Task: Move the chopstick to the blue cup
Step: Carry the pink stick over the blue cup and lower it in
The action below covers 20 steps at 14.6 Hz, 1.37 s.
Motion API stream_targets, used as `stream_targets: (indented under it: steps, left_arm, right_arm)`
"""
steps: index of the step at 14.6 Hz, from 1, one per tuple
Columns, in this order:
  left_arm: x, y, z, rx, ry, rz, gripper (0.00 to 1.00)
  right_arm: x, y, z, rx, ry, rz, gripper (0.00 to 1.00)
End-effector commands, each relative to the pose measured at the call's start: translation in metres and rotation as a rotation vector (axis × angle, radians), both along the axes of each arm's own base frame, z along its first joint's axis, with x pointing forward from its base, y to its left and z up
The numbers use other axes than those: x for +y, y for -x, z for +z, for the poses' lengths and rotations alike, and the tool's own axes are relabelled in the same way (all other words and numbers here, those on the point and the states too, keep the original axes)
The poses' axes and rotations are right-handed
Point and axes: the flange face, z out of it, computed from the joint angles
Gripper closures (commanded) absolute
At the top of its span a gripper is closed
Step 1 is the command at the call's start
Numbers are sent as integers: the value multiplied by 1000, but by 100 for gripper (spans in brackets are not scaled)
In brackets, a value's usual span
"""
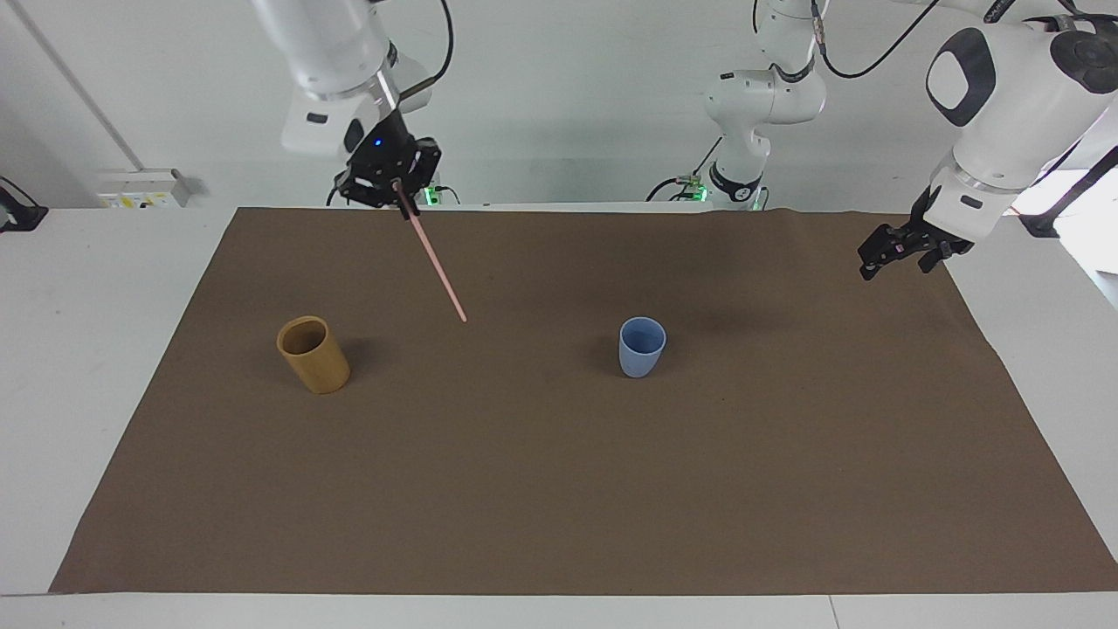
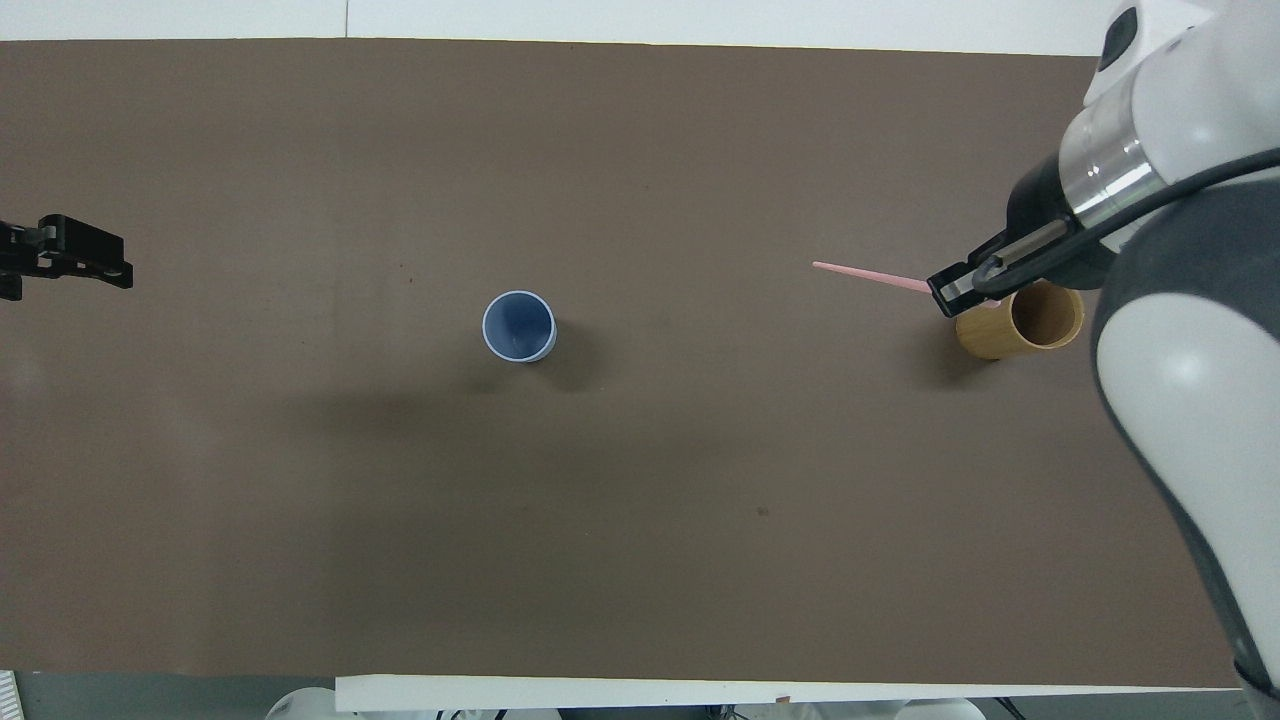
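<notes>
Carrying the stick (image 1: 432,262) toward the blue cup (image 1: 642,347) is the step we judge to be in hand: the right gripper (image 1: 397,185), in the upper left of the facing view, is closed on the stick's top end, and the stick hangs slanted down in the air, its free tip over bare mat (image 1: 559,489) between the tan cup (image 1: 313,354) and the blue cup. In the overhead view the right gripper (image 2: 965,285) sits at the right edge, just above the tan cup (image 2: 1020,322), with the stick (image 2: 870,277) pointing toward the frame's centre, where the blue cup (image 2: 519,327) stands upright and empty, well apart from the tip. The next move, as we read it, calls for swinging the stick across until its lower tip is over the blue cup's mouth, bringing it closer to upright, then lowering before letting go. The left gripper (image 1: 900,252) waits over the mat's edge at the right of the facing view, holding nothing; its fingers are fully parted. We can read no brand, label or writing anywhere.
</notes>
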Motion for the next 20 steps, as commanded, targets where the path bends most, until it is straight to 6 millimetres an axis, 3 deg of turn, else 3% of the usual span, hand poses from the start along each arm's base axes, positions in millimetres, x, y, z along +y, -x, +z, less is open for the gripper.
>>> stream_targets:
  steps: [1, 2, 4, 6, 7, 9, 11, 13, 17, 20]
  left_arm:
    - [1, 4, 4, -2, -13, -3, 1]
    - [1, 4, 4, -2, -13, -3, 1]
    - [1, 4, 4, -2, -13, -3, 1]
    - [1, 4, 4, -2, -13, -3, 1]
    - [1, 4, 4, -2, -13, -3, 1]
    - [2, 4, 4, -2, -13, -1, 1]
    - [1, 4, 4, -2, -13, -3, 1]
    - [1, 4, 4, -2, -13, -3, 1]
    - [2, 4, 4, -2, -13, -1, 1]
    - [1, 4, 4, -2, -13, -3, 1]
  right_arm:
    - [25, 14, 7, -22, -27, -4, 100]
    - [46, 17, 8, -39, -28, -59, 100]
    - [124, 37, 3, -17, -50, -167, 100]
    - [176, 47, -7, 68, -108, -315, 100]
    - [212, 57, -9, 71, -121, -347, 100]
    - [262, 74, -19, 65, -123, -403, 100]
    - [286, 79, -23, 51, -166, -474, 100]
    - [310, 86, -49, 64, -127, -467, 100]
    - [310, 73, -74, 41, -95, -470, 100]
    - [309, 67, -79, 15, -121, -470, 100]
